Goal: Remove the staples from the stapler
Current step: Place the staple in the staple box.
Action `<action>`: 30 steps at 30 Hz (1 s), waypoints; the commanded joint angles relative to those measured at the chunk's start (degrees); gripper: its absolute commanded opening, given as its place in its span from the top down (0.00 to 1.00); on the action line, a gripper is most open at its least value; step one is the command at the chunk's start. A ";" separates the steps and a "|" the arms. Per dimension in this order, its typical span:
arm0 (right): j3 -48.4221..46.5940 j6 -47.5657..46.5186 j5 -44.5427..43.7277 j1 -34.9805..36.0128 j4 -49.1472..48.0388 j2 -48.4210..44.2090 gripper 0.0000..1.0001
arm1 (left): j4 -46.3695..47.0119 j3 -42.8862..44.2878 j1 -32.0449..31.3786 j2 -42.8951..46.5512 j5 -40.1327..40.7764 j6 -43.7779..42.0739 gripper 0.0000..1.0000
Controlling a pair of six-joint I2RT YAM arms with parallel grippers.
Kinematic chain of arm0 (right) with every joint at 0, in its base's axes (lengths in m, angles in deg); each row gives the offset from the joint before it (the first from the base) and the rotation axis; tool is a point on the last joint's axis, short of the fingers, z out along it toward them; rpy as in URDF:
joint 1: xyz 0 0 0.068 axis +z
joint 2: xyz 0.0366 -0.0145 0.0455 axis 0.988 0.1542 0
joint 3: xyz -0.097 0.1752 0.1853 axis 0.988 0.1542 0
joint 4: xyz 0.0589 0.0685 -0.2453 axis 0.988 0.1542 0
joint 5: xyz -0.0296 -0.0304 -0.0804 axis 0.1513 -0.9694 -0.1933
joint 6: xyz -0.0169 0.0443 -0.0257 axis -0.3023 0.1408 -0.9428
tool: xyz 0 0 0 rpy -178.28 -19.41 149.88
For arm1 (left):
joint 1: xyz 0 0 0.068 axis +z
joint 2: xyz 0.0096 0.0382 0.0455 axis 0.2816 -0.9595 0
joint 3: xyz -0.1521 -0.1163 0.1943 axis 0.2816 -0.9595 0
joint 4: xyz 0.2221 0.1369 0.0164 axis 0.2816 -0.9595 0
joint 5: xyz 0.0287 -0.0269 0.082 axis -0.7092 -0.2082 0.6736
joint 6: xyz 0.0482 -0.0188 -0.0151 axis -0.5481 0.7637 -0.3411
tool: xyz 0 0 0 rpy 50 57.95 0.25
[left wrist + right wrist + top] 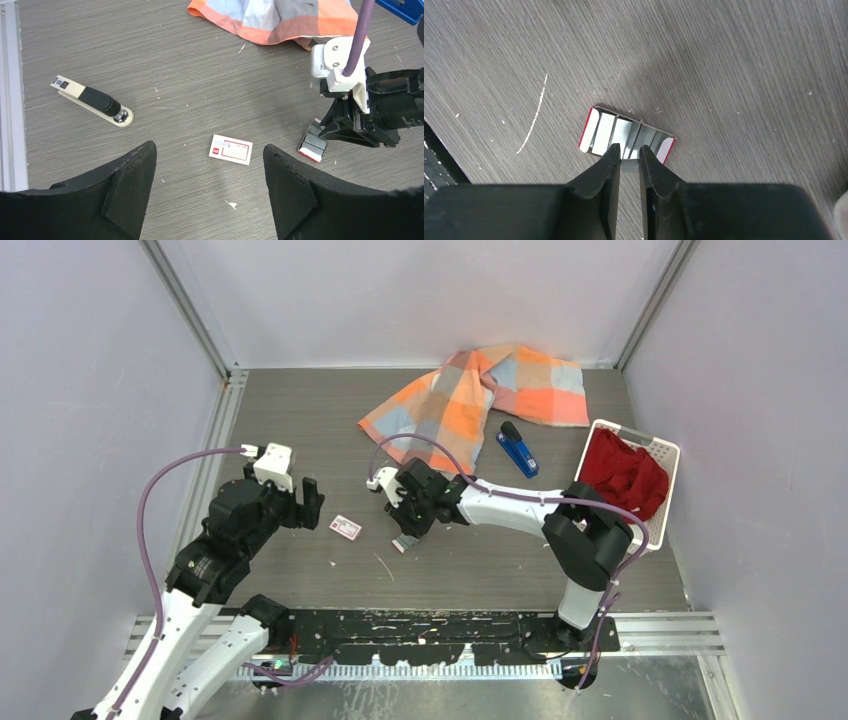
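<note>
Easily could snap or drop the staples (629, 165), pinched thin in the right gripper (628, 151) toward the near edge; left gripper (208, 146) spread wide, left edge.

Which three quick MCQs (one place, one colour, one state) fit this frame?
1. Blue stapler lies: A at the near edge; B beside the checked cloth; C on a shelf.
2. Fabric in the white basket is: A red; B green; C grey.
3. Left hand is: A open, empty; B shut on the stapler; C shut on a pen.
Key: 1B, it lies at the cloth's right edge; 2A, red folds fill the basket; 3A, the wrist view shows its fingers spread wide.
</note>
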State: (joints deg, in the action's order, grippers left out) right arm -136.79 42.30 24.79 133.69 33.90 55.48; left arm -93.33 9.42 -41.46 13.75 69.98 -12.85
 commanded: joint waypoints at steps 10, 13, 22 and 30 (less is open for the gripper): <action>-2.66 -0.93 -0.62 0.26 -0.63 1.12 0.84 | 3.45 0.30 0.50 -0.01 -1.08 0.47 0.22; -2.81 -0.93 -0.67 0.27 -0.53 1.36 0.84 | 3.44 0.30 0.51 0.03 -1.09 0.48 0.22; -2.97 -1.28 -0.96 0.29 -0.20 1.81 0.83 | 3.47 0.32 0.58 -0.01 -1.11 0.52 0.22; -3.11 -1.63 -1.07 0.27 -0.01 2.14 0.83 | 3.47 0.30 0.58 -0.04 -1.11 0.56 0.22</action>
State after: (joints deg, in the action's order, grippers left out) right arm -137.45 41.52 24.46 133.69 34.58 57.60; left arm -93.11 9.42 -41.33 13.62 69.72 -12.82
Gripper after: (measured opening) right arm 0.234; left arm 0.778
